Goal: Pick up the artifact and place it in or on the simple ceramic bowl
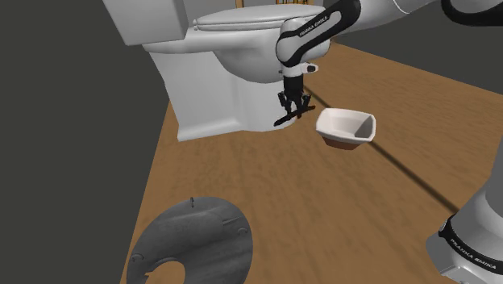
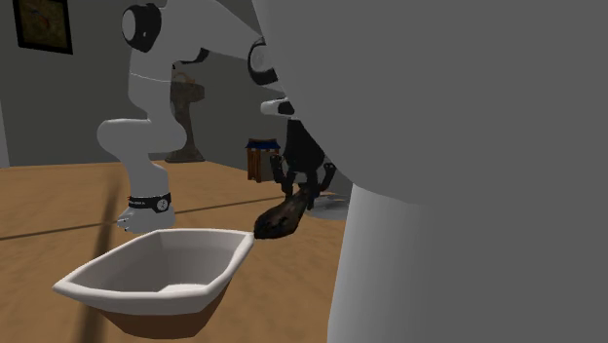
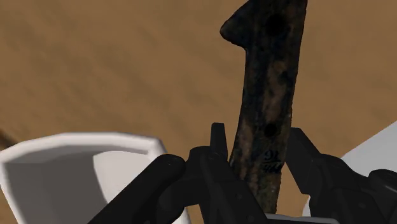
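The artifact [image 3: 267, 95] is a long, dark brown, rusty-looking flat piece with small holes; in the shoulder view the artifact [image 1: 292, 115] is a thin dark bar, and the artifact [image 2: 280, 221] hangs in the air. My black gripper [image 3: 257, 162] is shut on its near end and holds it above the wooden floor. The gripper [image 1: 293, 103] hangs just to the shoulder view's left of the white bowl [image 1: 347, 129] with a brown base. The bowl [image 2: 161, 278] stands on the floor, and the artifact's free end is close to its rim. The bowl [image 3: 76, 172] lies beside the fingers.
A white toilet [image 1: 222, 64] stands right behind the gripper on the wooden floor [image 1: 322, 210]. A grey round disc [image 1: 193, 242] lies on the floor near the front. Grey walls lie at the shoulder view's left. A large grey shape [image 2: 468, 166] blocks the second exterior view's right.
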Action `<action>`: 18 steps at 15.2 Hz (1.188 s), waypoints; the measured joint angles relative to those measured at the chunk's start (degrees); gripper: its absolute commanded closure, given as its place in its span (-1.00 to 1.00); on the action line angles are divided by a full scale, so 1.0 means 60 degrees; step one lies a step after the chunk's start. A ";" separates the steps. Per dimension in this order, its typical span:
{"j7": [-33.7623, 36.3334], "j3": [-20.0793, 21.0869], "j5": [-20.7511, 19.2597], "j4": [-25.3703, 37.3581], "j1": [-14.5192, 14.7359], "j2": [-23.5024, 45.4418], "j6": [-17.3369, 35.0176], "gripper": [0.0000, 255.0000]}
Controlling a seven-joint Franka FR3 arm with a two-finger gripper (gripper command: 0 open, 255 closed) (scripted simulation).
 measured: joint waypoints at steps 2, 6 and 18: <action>-0.0393 -0.0153 0.0066 -0.0609 -0.0318 -0.0553 0.0774 1.00; -0.1152 -0.0419 0.0163 -0.1617 -0.0813 -0.1328 0.1244 1.00; -0.3587 -0.1472 0.0220 -0.3788 -0.2170 -0.2952 0.1788 1.00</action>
